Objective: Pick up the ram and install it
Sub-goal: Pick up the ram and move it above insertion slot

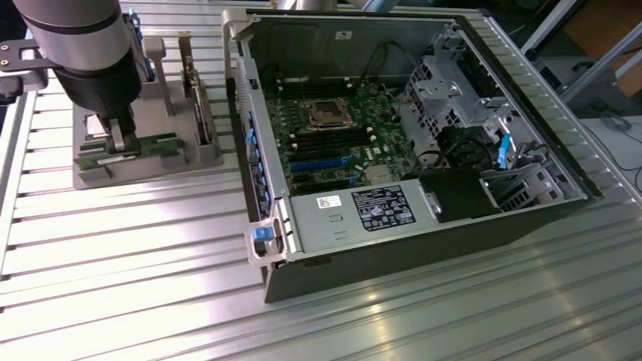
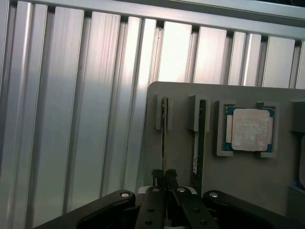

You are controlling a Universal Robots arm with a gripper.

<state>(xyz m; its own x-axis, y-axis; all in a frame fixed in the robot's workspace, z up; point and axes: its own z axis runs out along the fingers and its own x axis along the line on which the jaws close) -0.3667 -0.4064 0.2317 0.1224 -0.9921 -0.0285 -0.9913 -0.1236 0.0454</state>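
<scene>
Ram [image 2: 164, 125]: on edge in holder [image 2: 181, 152] slot, long axis running straight through jaws
Jaws: pinching ram's middle, one each side
Twin [image 2: 200, 133]: next slot, parallel

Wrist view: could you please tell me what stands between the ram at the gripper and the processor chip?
In the wrist view, a twin stick stands edge-on between the ram and the chip.
</scene>
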